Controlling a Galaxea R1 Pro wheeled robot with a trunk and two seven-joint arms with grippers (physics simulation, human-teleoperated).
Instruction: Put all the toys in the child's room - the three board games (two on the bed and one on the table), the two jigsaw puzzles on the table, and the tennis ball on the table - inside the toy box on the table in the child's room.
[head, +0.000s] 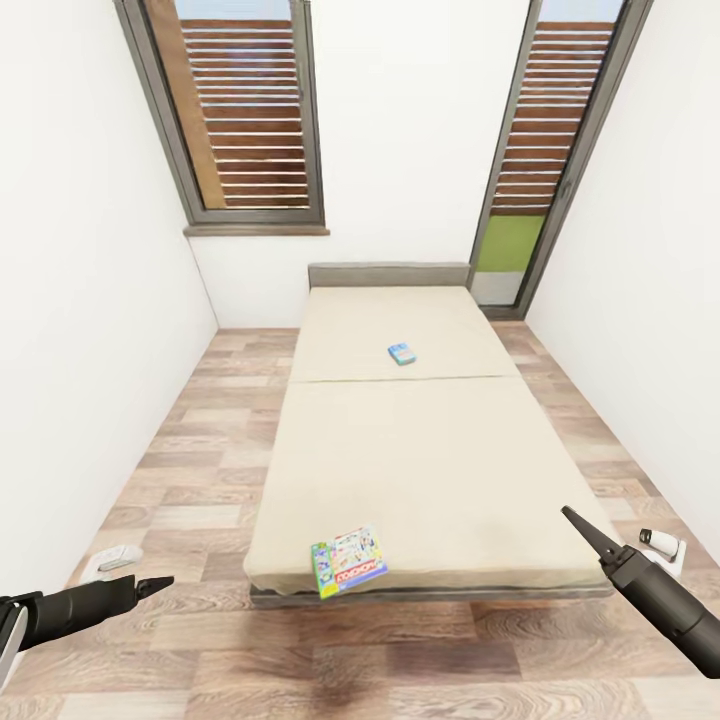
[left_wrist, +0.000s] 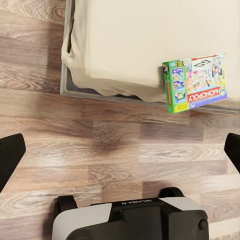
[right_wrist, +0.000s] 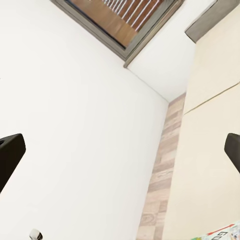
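You are facing the large low bed with a plain beige mattress (head: 410, 440) lengthwise, its foot lying nearest you on the wood-plank floor (head: 200, 440). One flat rectangular cartoon-printed board game box (head: 350, 562) is sitting at the foot edge, overhanging it slightly, left of centre. A second, smaller-looking blue board game box (head: 402, 353) is lying farther back, near the mattress middle. Two tall slatted windows (head: 250, 110) are standing behind the headboard, one on each side.

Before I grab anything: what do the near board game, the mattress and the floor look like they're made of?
Near board game: seemingly glossy printed cardboard, sharp box edges, overhanging the bed's foot. Mattress: matte beige fabric, sagging at the corner, likely soft. Floor: wood-look planks with visible grain; laminate or real wood, unclear.
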